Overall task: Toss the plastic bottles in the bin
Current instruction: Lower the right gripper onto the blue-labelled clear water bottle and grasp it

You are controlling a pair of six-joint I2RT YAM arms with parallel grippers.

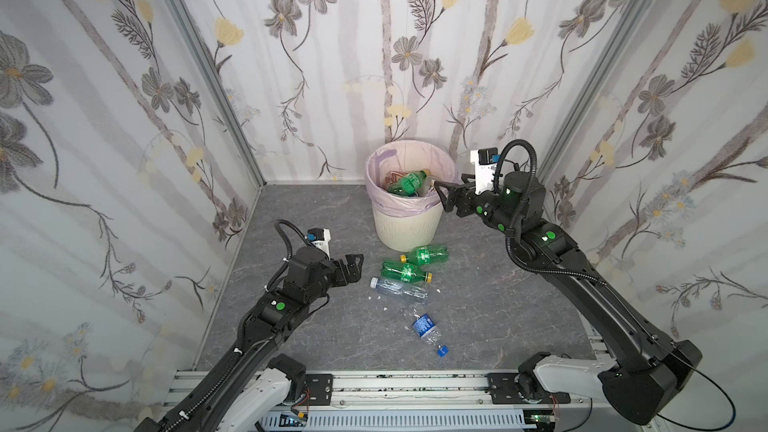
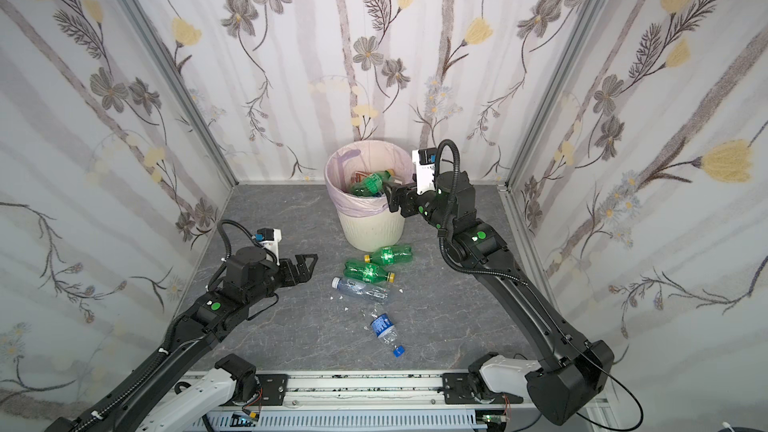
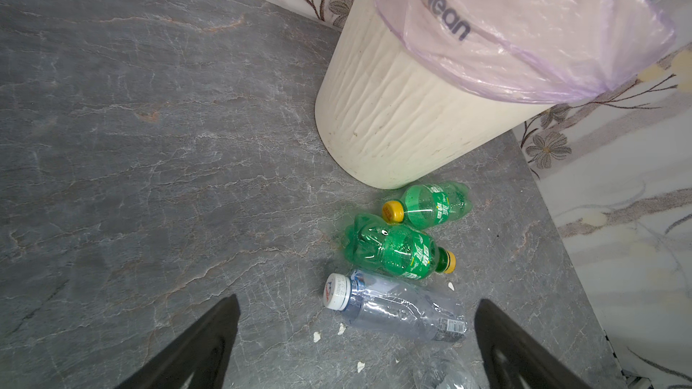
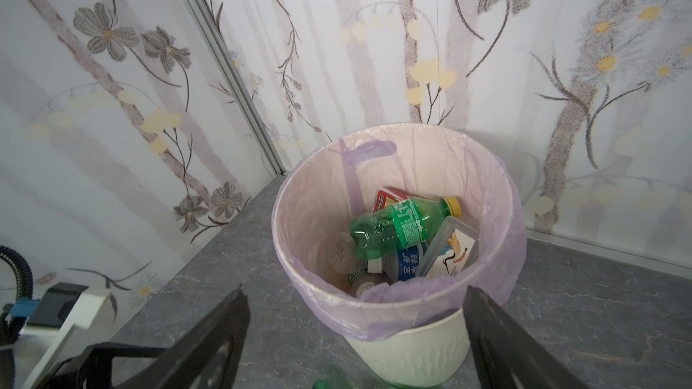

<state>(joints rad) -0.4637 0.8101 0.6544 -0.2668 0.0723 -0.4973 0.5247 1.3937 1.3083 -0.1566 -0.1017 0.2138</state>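
Found blue cap (image 1: 442,350) nearest on gray table (image 1: 311,326), right at neck of clear bottle with blue label (image 1: 424,326); couldn't tell if screwed on. Noted clear bottle with white cap (image 1: 398,288) next, flat on its side. Logged near green bottle (image 1: 405,271) and far green bottle (image 1: 426,254) behind it, yellow caps pointing opposite ways, far one close to foot of bin (image 1: 405,226). Marked left end effector (image 3: 357,303) left of that cluster, spread wide, gripping nothing. Saw bin upright near back wall, pink liner (image 1: 395,207), third green bottle (image 1: 409,182) on top inside. Caught right end effector (image 4: 355,290) at bin's rim, spread wide, empty.
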